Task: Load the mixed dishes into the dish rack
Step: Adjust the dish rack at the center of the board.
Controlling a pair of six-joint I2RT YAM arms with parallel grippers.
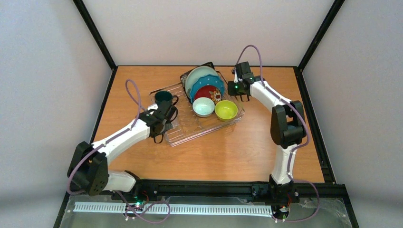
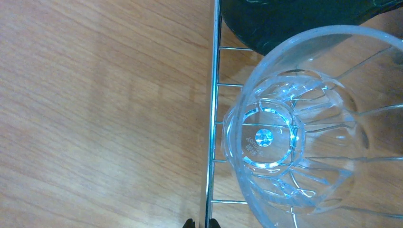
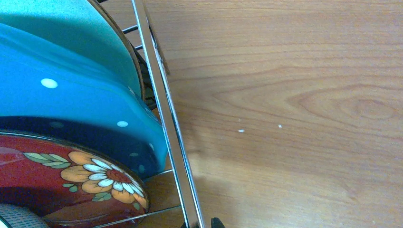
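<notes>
1. Top view: the rack sits askew at mid-worktop. At its far end the black plate, mint plate, blue plate and red plate stand on edge, one before the other. In front of them the mint bowl and yellow-green bowl sit side by side, mouths up. The mug stands at the rack's far left corner.
2. Same view: the left fingers hang over the rack's left edge, just this side of the mug. The right fingers point down beside the rack's far right corner.
3. Left wrist: the glass cup stands upright inside the rack, close to its edge wire, with the mug just beyond. The fingertips have the edge wire between them.
4. Right wrist: the plates lean inside the rack rail, with bare worktop to the right. The fingertips lie close together with the rail between them.
</notes>
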